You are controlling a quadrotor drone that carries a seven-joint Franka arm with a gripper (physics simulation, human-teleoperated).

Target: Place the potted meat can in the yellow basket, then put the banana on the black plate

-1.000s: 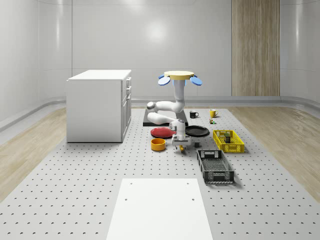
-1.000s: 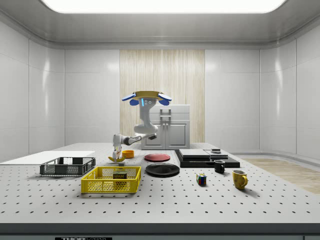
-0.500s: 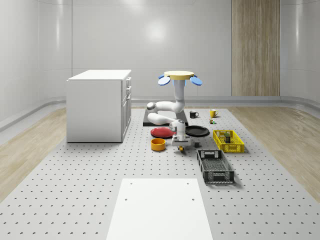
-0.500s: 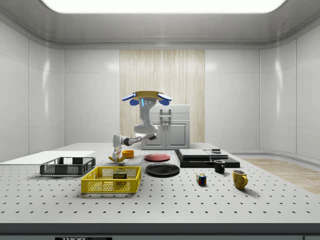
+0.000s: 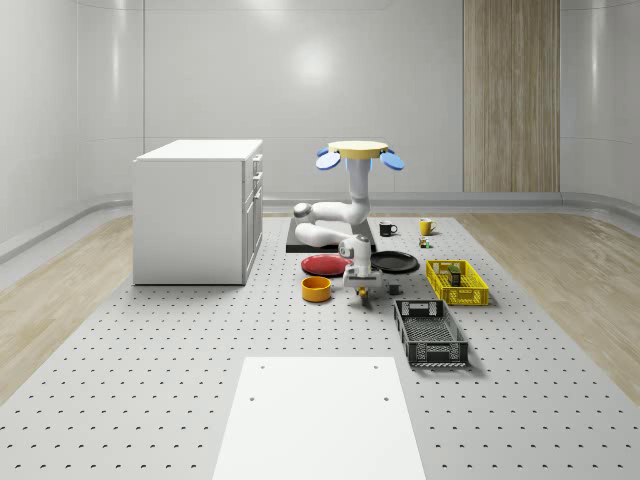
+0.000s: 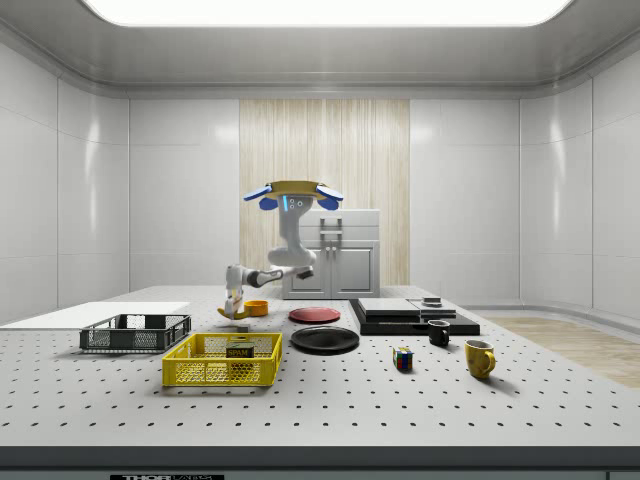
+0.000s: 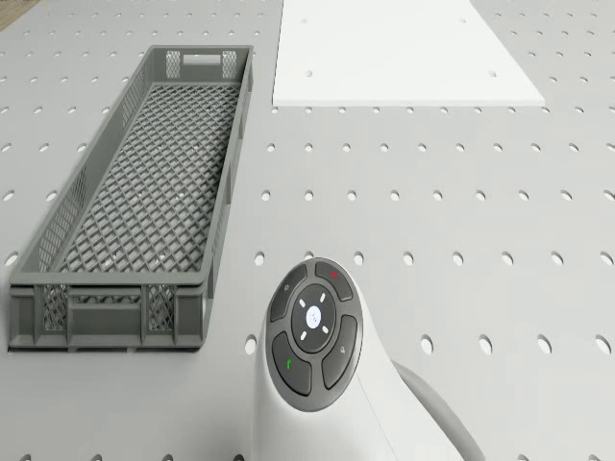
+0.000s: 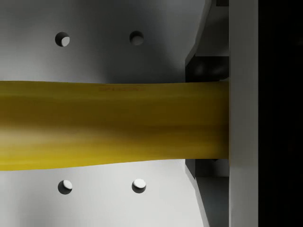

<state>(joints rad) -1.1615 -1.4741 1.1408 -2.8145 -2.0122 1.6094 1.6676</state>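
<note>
The yellow banana point(image 8: 113, 125) is clamped crosswise between my fingers point(image 8: 242, 118), a little above the perforated table. My gripper point(image 5: 361, 288) point(image 6: 238, 311) is shut on it, between the orange bowl and the grey crate. The banana point(image 5: 366, 293) point(image 6: 229, 314) sticks out at both sides. The drone point(image 5: 360, 152) point(image 6: 292, 192) hovers above the red and black plates point(image 5: 394, 262) point(image 6: 324, 339), its arm reaching down and forward. The potted meat can point(image 5: 455, 274) point(image 6: 239, 352) lies inside the yellow basket point(image 5: 470, 296) point(image 6: 205, 372).
A grey mesh crate point(image 5: 430, 332) point(image 7: 135, 221) lies close beside the gripper. An orange bowl point(image 5: 316, 289) and a red plate point(image 5: 325, 264) sit on the other side. A white cabinet point(image 5: 198, 210) stands at the whole-scene view's left. A white mat point(image 5: 320, 420) covers the near table.
The fingers closed on the banana, and since then the gripper has risen slightly, lifting the banana off the table. The drone has stayed where it was.
</note>
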